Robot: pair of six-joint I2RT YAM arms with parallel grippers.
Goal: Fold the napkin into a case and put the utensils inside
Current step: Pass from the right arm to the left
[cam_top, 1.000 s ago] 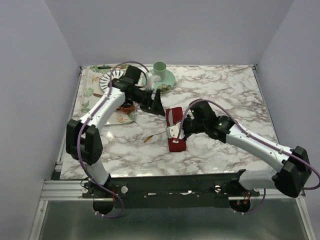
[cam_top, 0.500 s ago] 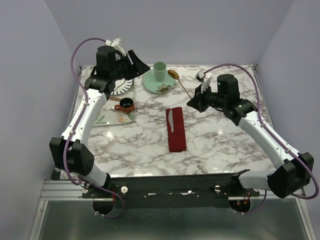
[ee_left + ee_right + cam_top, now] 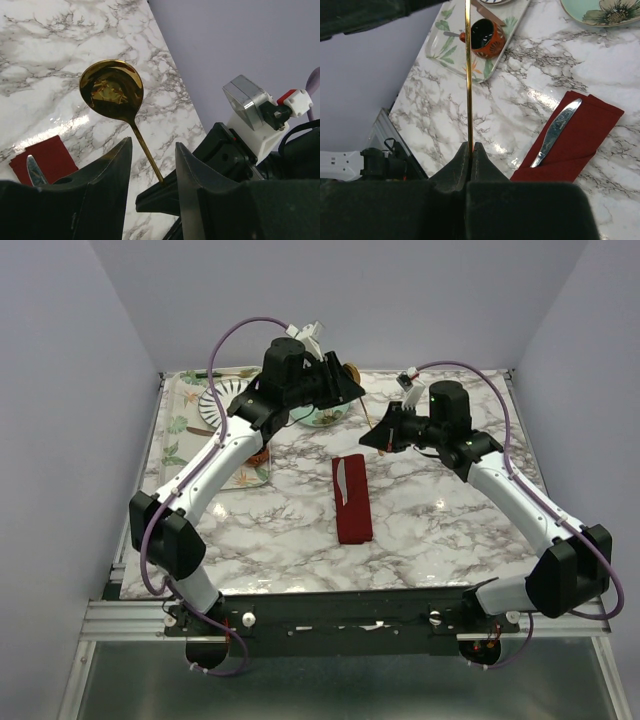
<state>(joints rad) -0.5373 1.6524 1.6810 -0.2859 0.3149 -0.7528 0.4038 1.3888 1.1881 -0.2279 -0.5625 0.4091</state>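
My right fingers are clenched on the tail end of the gold spoon; its stem runs straight out from between the tips, in line with them, and the bowl is past the top of that wrist view. My left fingers stand apart, one on either side of the same stem, and as far as I can see neither pad touches it; the bowl sits just beyond those tips, its hollow turned toward the wrist camera, and the stem slants back between them to the right gripper below. So the spoon is in the air between the two, long axis from one gripper to the other.

I judge it light, stiff and polished, so slippery; held by its tail alone it could swivel; I would take it mid-stem, pads flat across the thin shaft, well short of the bowl.

The case lies on the table below my right fingers, well apart from them; the knife rests lengthwise on it, blade tip toward the far end.
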